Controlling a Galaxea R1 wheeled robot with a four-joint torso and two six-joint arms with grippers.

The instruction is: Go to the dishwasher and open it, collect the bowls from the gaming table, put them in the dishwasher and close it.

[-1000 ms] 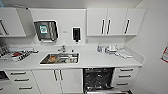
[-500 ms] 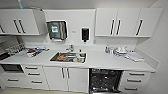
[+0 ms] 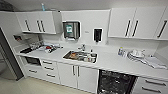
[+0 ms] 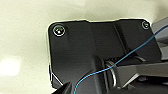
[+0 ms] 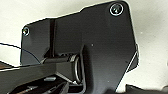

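Dishwasher (image 3: 115,83) sits open and dark under the white tabletop (image 3: 110,62) at the lower right, steel sink (image 3: 80,56) just left of it, wall cabinets (image 3: 136,23) behind, and honestly can't tell either gripper's state.

A small kitchen has a long white counter (image 3: 110,62) with a shiny metal sink (image 3: 80,56) set in it and a tap (image 3: 82,47) behind. White cupboards (image 3: 136,23) with dark bar handles hang on the white wall (image 3: 86,22), and more white doors and drawers (image 3: 48,68) sit under the counter. The floor (image 3: 32,87) is pale and smooth.
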